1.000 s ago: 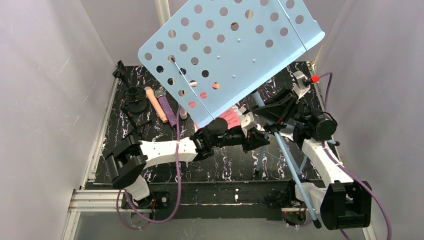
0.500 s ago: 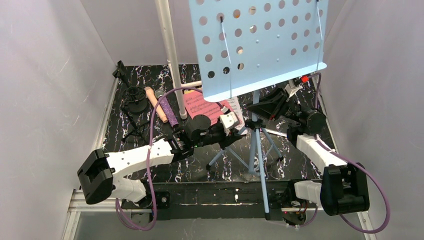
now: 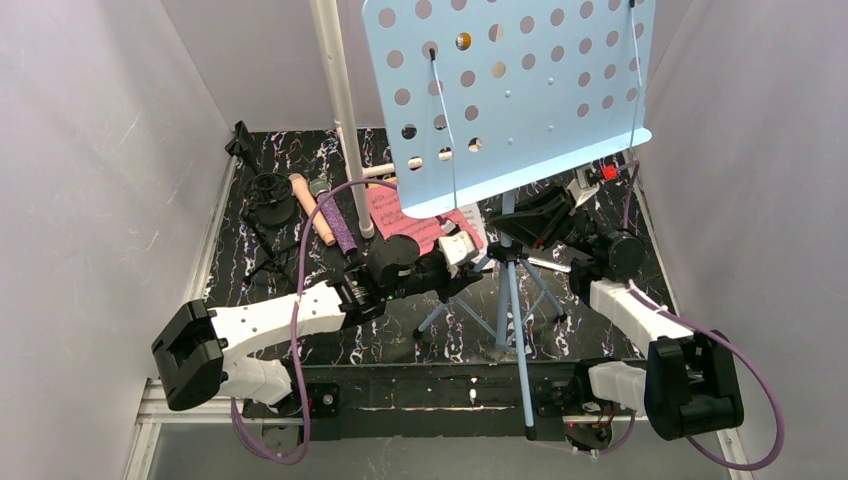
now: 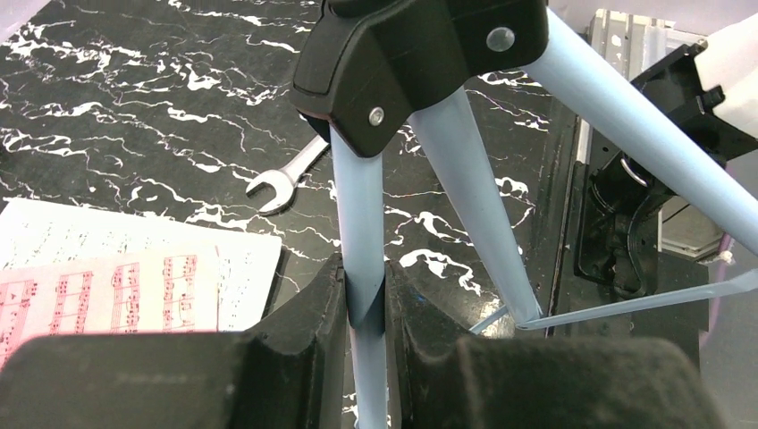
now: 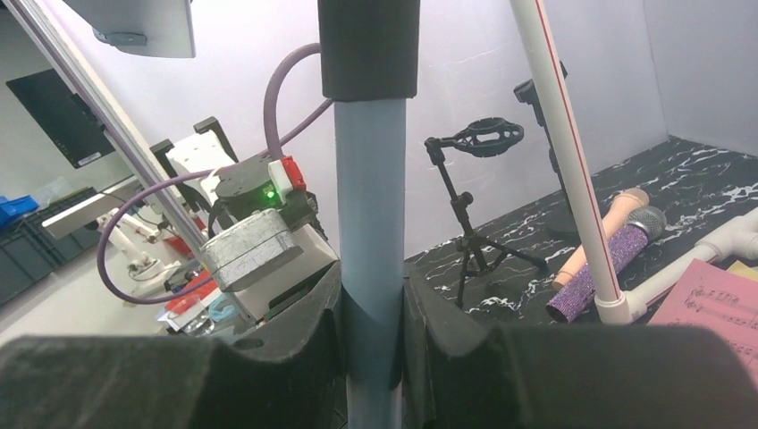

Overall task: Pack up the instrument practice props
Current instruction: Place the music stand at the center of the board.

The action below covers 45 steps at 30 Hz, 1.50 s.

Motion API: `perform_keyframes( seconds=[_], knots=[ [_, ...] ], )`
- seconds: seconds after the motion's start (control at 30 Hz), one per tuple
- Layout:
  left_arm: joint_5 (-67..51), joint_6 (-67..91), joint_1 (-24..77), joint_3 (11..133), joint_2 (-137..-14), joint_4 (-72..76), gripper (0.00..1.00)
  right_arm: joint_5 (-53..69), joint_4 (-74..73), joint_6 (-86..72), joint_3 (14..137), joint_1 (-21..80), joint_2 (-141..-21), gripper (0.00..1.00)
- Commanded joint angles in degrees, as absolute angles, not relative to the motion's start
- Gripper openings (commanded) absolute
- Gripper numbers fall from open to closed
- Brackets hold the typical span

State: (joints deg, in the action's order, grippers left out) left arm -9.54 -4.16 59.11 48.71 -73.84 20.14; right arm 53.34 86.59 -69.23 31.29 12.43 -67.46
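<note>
Both of your end effectors grip the light-blue music rack, which is upright near the middle of the table. Your left end effector pinches one tripod leg. Your right end effector squeezes the pole. The sheet-music pages lie behind it.

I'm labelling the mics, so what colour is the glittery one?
The glitter mic is purple; the right wrist view shows it best.
</note>
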Motion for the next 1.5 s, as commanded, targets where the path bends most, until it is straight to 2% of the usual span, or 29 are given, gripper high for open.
perform_keyframes(
  seconds=[0.0, 0.3, 0.47, 1.1, 1.27, 1.47],
  knots=[
    [-5.50, -10.41, 57.93, 46.51, -69.17, 21.18, 0.00, 63.06, 99.53, -67.37, 24.69, 12.22, -64.76, 0.03],
    [-6.85, -10.61, 58.33, 44.23, -68.25, 21.08, 0.00, 64.61, 92.53, -66.33, 20.04, 12.13, -58.57, 0.09],
    [-5.95, -11.63, 58.71, 44.65, -68.66, 21.09, 0.00, 67.07, 94.30, -64.86, 22.08, 12.66, -58.18, 0.01],
    [7.58, -21.44, 57.39, 52.80, -71.41, 20.64, 0.00, 72.42, 96.30, -57.98, 46.79, 20.53, -72.53, 0.01],
    [7.97, -21.71, 53.62, 52.99, -72.09, 20.51, 0.00, 72.74, 95.15, -55.37, 48.36, 20.57, -77.29, 0.01],
    [8.11, -20.86, 52.10, 49.22, -69.93, 20.39, 0.00, 74.06, 96.31, -54.51, 44.15, 19.73, -79.71, 0.01]
  ],
)
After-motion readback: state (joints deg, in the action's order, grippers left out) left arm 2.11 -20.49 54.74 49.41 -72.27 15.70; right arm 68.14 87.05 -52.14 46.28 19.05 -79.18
